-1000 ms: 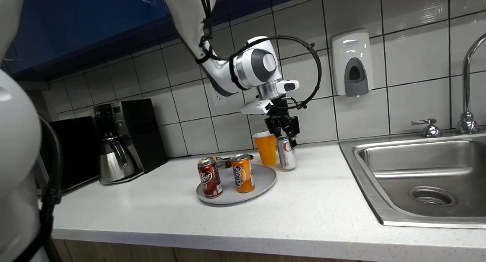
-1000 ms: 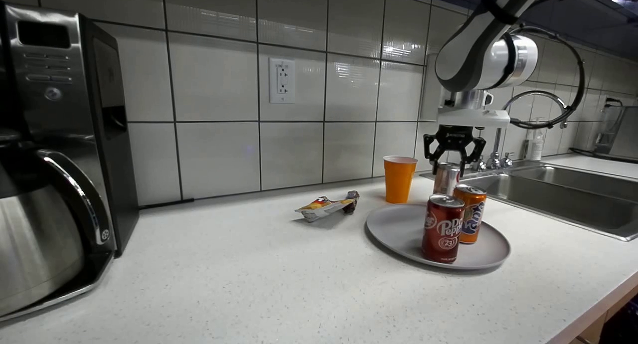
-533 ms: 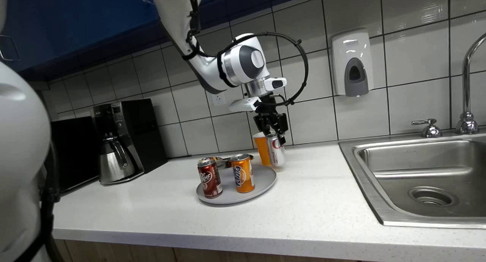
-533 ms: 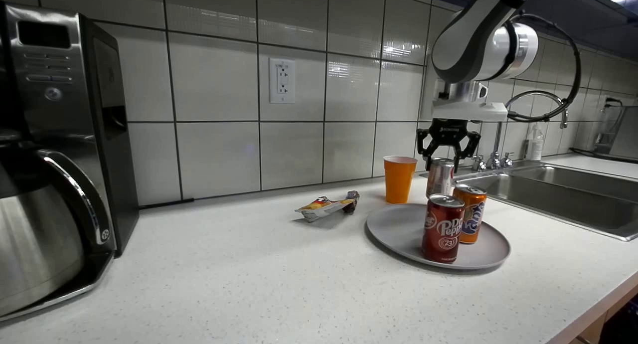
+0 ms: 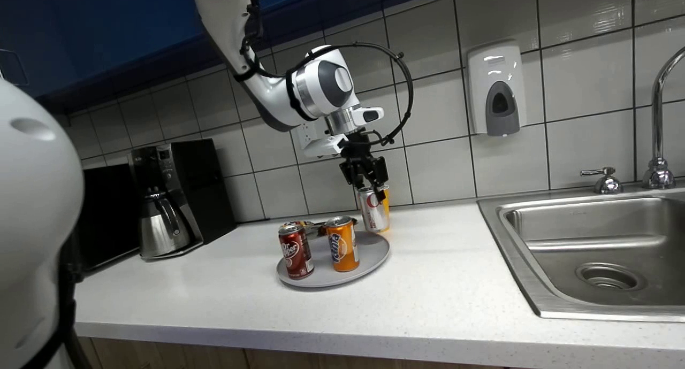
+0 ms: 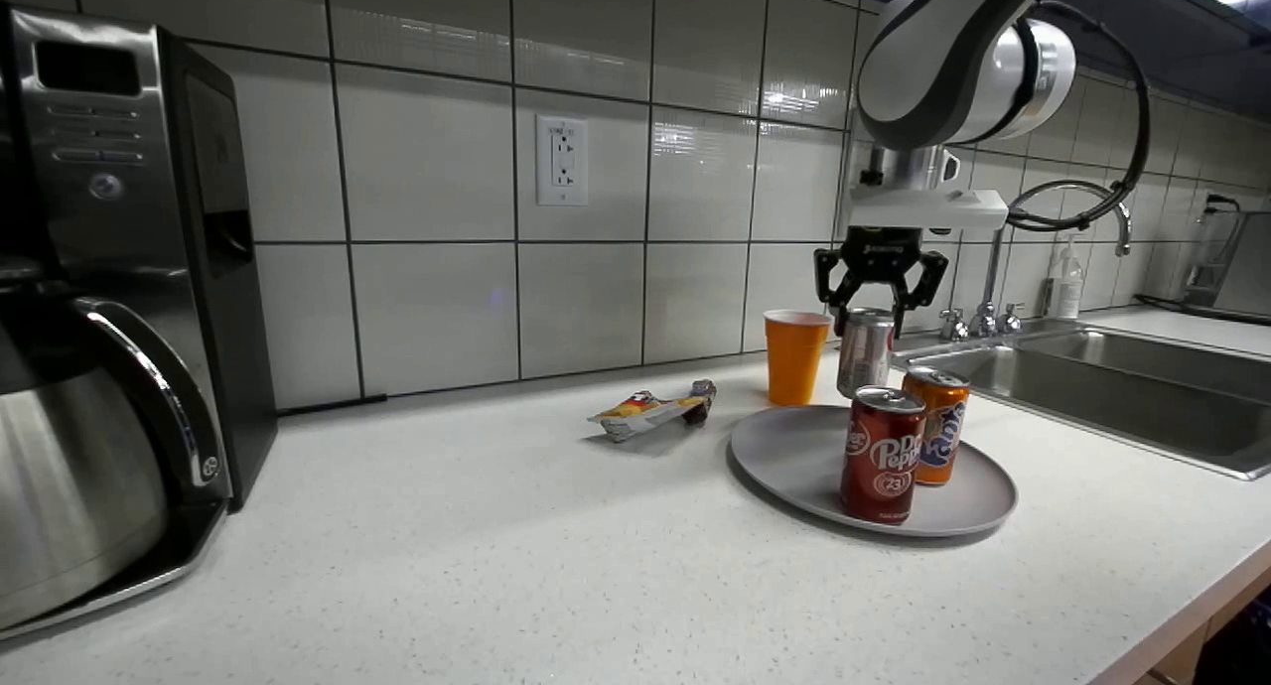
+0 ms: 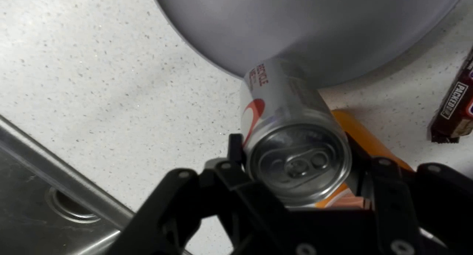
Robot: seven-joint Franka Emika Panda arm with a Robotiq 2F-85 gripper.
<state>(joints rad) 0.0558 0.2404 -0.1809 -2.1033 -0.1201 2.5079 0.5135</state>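
Note:
My gripper is shut on a silver-white soda can, gripping it near its top. In the wrist view the can sits between the fingers with its lid toward the camera. The can looks upright and slightly raised above the counter, beside the grey plate's far edge. An orange cup stands close by; in an exterior view the can mostly hides the cup. A dark red Dr Pepper can and an orange Fanta can stand on the plate.
A crumpled snack wrapper lies on the counter behind the plate. A coffee maker stands at the far end. A steel sink with a faucet is set in the counter. A tiled wall runs behind.
The gripper has moved toward the coffee maker's side, carrying the silver can with it. The can has risen slightly and now covers most of the cup in an exterior view. The plate and its cans are unmoved.

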